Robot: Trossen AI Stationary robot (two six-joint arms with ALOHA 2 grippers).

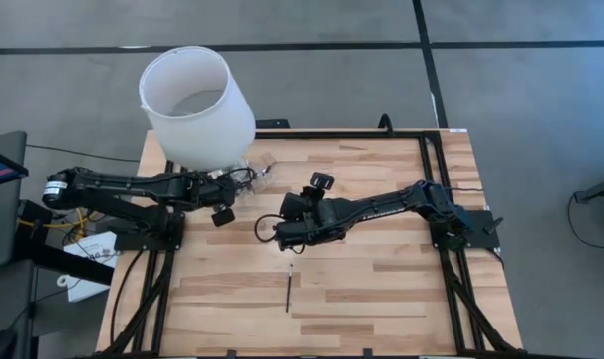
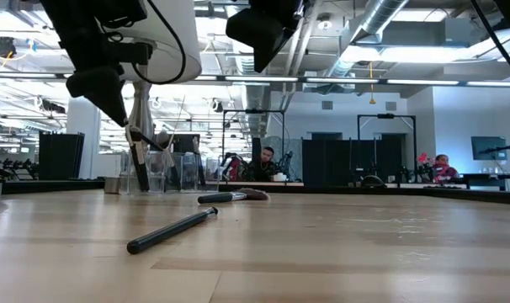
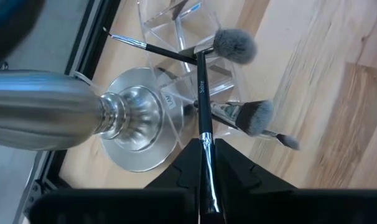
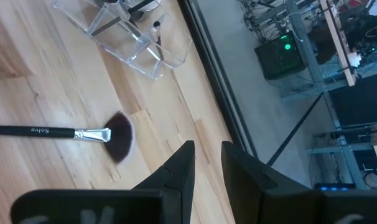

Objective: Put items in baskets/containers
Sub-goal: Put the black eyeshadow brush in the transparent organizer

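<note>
Holding a black-handled brush (image 3: 204,134), your left tool (image 3: 204,186) was clenched on its silver ferrule, with the handle end pointing into the clear holder (image 3: 195,37). That holder sat at the far left part of the worktop (image 1: 382,289), touching or just beside the lamp's silver base (image 3: 135,124), under the white lampshade (image 1: 197,100). In the left wrist view you had at least three more brushes already in the holder: one grey fluffy head (image 3: 233,45), another grey head (image 3: 257,117), and a thin one (image 3: 129,42) leaning across.

Your right tool (image 4: 206,163) hung above the middle of the worktop, fingers slightly apart and nothing between them. A fan brush (image 4: 83,134) lay flat on the wood near it, apart from the holder.

One more brush (image 1: 288,290) lay alone on the near middle of the worktop, well apart from both tools; in the low view it showed as the closest dark stick (image 2: 172,229), with the fan brush (image 2: 234,196) farther back.
</note>
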